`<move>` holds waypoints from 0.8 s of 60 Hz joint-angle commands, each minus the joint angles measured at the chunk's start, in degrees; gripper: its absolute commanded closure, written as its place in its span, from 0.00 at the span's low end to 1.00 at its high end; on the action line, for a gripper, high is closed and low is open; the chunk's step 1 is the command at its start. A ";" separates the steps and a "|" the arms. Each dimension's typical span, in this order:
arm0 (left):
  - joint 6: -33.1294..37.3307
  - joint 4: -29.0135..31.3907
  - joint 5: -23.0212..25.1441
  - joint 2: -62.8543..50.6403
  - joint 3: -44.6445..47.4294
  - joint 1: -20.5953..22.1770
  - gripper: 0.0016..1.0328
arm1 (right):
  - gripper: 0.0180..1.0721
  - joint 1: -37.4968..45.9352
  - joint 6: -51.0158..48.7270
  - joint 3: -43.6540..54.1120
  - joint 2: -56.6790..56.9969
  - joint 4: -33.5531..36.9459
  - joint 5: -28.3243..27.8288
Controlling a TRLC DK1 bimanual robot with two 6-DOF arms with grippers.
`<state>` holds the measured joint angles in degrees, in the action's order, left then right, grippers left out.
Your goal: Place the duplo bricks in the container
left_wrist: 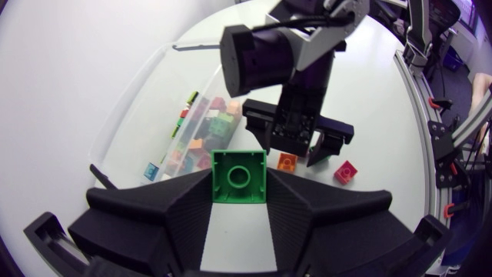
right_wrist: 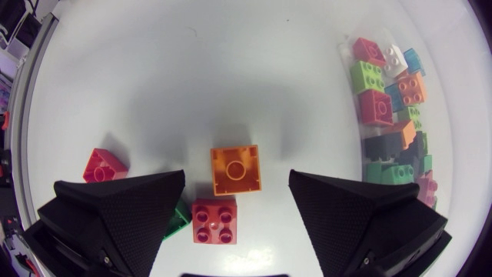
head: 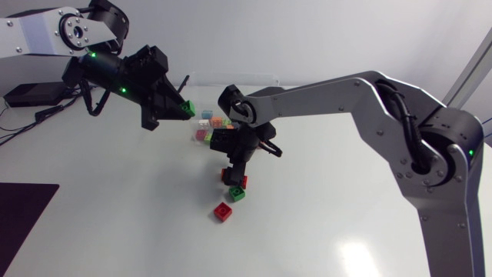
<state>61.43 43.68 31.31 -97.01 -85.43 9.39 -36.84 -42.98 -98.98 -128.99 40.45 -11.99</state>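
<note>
My left gripper (head: 181, 112) (left_wrist: 239, 186) is shut on a green duplo brick (head: 187, 108) (left_wrist: 239, 175), held in the air just left of the clear container (head: 193, 128) (left_wrist: 146, 108), which holds several coloured bricks. My right gripper (head: 237, 165) (right_wrist: 237, 181) points down at the table with its fingers open on either side of an orange brick (right_wrist: 235, 169) (left_wrist: 287, 161), not touching it. Beside that brick lie a red brick (right_wrist: 214, 221) (head: 244, 182), a green brick (head: 237, 192) partly hidden under one finger, and another red brick (head: 224, 211) (right_wrist: 101, 165) farther off.
The container (right_wrist: 347, 73) stands close to my right gripper's side, between my two grippers. A black mat (head: 21, 215) lies at the table's front left corner. Bare white table stretches in front of the loose bricks.
</note>
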 commanded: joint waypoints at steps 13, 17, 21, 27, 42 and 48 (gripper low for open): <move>-12.21 -8.96 0.95 -3.97 -5.98 0.10 0.70 | 0.18 0.01 -2.63 -4.82 -4.25 3.76 -0.32; -13.53 -10.37 0.95 -5.12 -7.30 -0.07 0.70 | 0.26 0.01 -2.72 -5.87 -4.96 4.47 -0.32; -16.17 -11.86 0.95 -7.31 -9.49 -0.33 0.70 | 0.43 -0.16 -2.72 -6.75 -5.84 5.34 -0.32; -18.54 -13.53 0.95 -9.16 -10.72 -0.25 0.70 | 0.72 -0.34 -2.81 -6.40 -6.19 5.61 -0.32; -26.27 -19.34 0.68 -14.26 -14.59 0.46 0.70 | 0.79 0.98 -1.14 -2.36 0.05 5.43 -2.34; -29.96 -21.62 -1.08 -16.81 -16.44 1.42 0.69 | 0.79 1.95 -0.17 0.98 4.62 4.11 -3.13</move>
<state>35.42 23.53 30.87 -111.09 -99.07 9.82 -35.92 -43.66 -100.75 -129.27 44.80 -14.41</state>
